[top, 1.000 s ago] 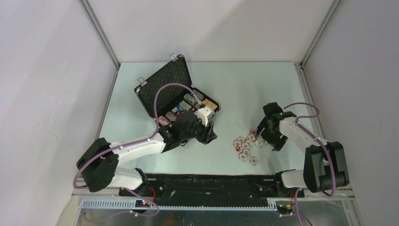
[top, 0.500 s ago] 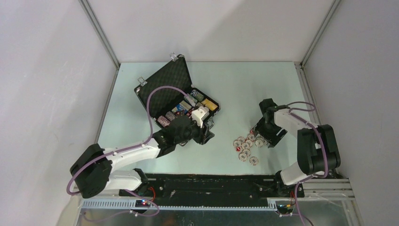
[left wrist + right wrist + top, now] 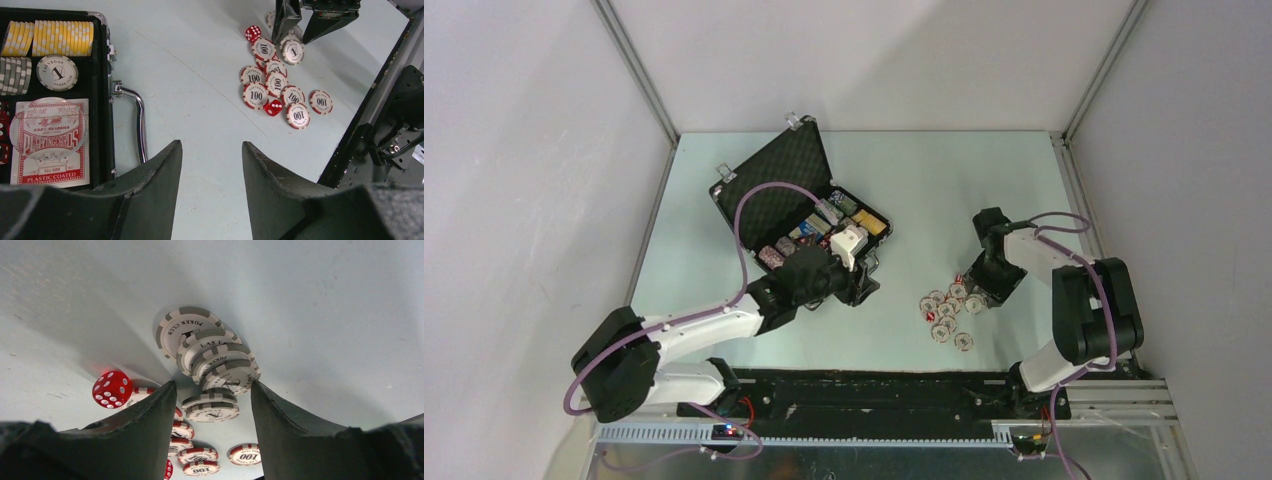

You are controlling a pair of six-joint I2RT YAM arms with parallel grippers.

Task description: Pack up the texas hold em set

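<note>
Texas hold em case point(image 3: 776, 190) lay open, long axis near-left to far-right, handle point(image 3: 137, 120) toward my half-open, empty left gripper point(image 3: 211, 150); right gripper point(image 3: 212, 387) jaws loosely straddled grey chips point(image 3: 210, 409).

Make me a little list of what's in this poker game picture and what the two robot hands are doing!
case: black case, open, lid up, on the table
inside case: yellow chips, card deck
loose on table: red 100 chips, grey chips, two red dice
left gripper: open, empty, beside the case's silver handle
right gripper: open, low, one finger on each side of the grey chips
left to pack: the loose chips and dice
</note>
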